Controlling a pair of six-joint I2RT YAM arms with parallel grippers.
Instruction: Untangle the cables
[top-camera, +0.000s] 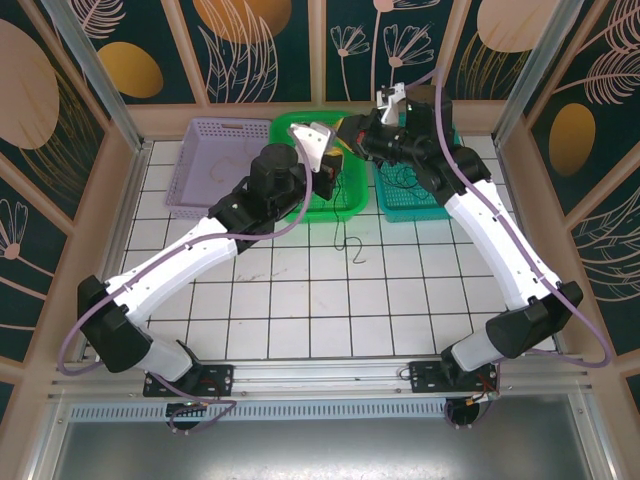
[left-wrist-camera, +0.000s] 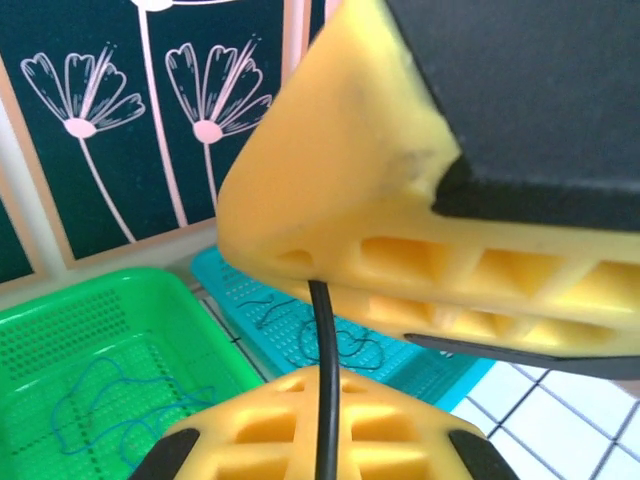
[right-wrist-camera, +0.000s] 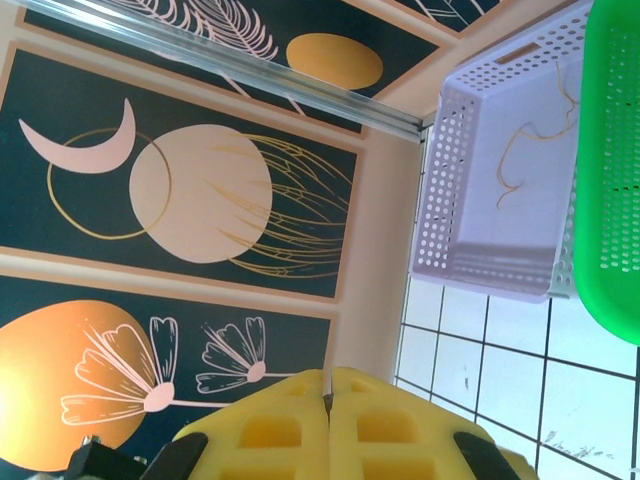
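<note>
Dangling black cable (left-wrist-camera: 326, 400) between left end effector (left-wrist-camera: 330, 340) fingers

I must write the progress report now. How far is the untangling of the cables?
Mostly sorted, it seems: a tan cable lies in the purple basket, blue cable in the green basket, dark cable in the teal basket. In hand: the left pincer holds a black cable. Left: no other cable on the table.

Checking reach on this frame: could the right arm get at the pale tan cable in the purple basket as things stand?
Probably not easily: the left arm and the green basket lie between the right gripper and the tan cable in the purple basket.
</note>
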